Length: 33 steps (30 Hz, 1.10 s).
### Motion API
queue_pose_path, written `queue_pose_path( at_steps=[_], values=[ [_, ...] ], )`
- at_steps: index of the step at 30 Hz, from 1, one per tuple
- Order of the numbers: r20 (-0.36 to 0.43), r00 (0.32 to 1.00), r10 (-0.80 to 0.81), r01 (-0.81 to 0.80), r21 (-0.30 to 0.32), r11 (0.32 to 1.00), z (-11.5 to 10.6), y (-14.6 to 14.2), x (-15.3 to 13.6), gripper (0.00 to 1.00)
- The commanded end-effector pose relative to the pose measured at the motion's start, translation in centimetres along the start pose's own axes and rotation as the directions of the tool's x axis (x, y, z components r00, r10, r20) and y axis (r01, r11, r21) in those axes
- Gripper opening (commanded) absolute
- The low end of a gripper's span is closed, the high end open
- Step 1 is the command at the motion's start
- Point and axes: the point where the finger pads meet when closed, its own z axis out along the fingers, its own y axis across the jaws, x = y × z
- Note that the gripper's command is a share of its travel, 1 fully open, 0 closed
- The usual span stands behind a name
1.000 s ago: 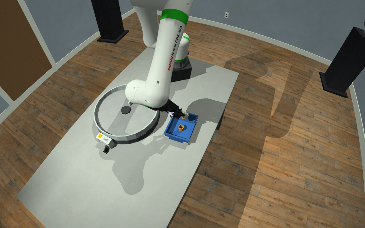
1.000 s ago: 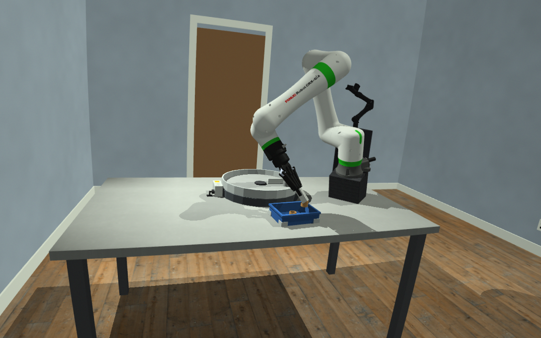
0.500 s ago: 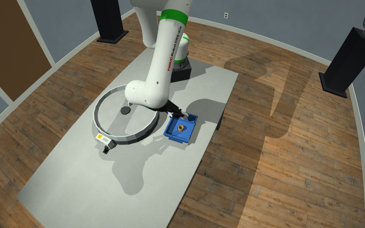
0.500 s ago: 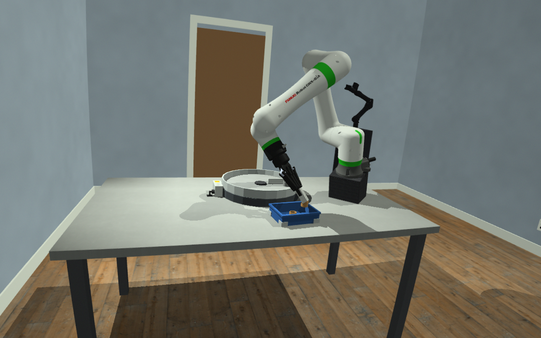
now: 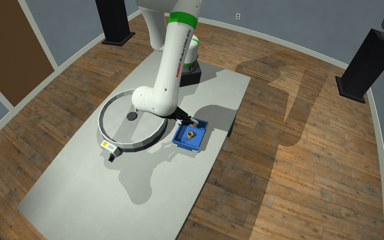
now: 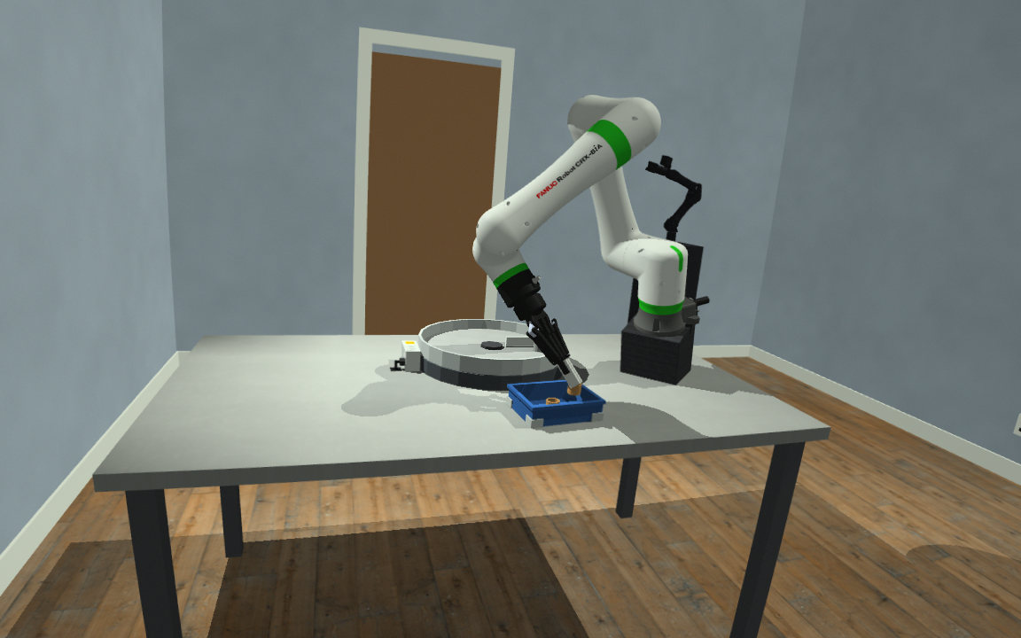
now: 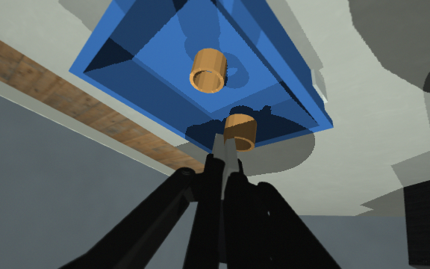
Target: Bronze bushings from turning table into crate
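My gripper is shut on one wall of a bronze bushing. It holds this bushing at the robot-side end of the blue crate; its exact height above the crate floor is hard to tell. A second bronze bushing stands upright on the crate floor, apart from the held one. The turning table is partly hidden behind the arm. I cannot make out any steel bushing on it.
The turning table has a raised rim, a dark hub and a light guide plate. A white sensor box sits at its outer edge. The crate walls stand close around the held bushing. The robot's dark base is behind.
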Motion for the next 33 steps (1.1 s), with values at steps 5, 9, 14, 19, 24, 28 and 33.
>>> queue_pose_path(
  at_steps=[5, 9, 14, 19, 24, 28, 33],
  values=[
    [0.000, 1.000, 0.000, 0.000, 0.000, 1.000, 0.8, 0.0, 0.7, 0.00],
    [0.000, 1.000, 0.000, 0.000, 0.000, 1.000, 1.3, 0.0, 1.1, 0.00],
    [0.000, 1.000, 0.000, 0.000, 0.000, 1.000, 1.9, 0.0, 1.6, 0.00],
    [0.000, 1.000, 0.000, 0.000, 0.000, 1.000, 2.2, 0.0, 1.8, 0.00],
    [0.000, 1.000, 0.000, 0.000, 0.000, 1.000, 2.4, 0.0, 2.0, 0.00],
    [0.000, 1.000, 0.000, 0.000, 0.000, 1.000, 2.4, 0.0, 2.0, 0.00],
    [0.000, 1.000, 0.000, 0.000, 0.000, 1.000, 2.4, 0.0, 2.0, 0.00]
  ],
)
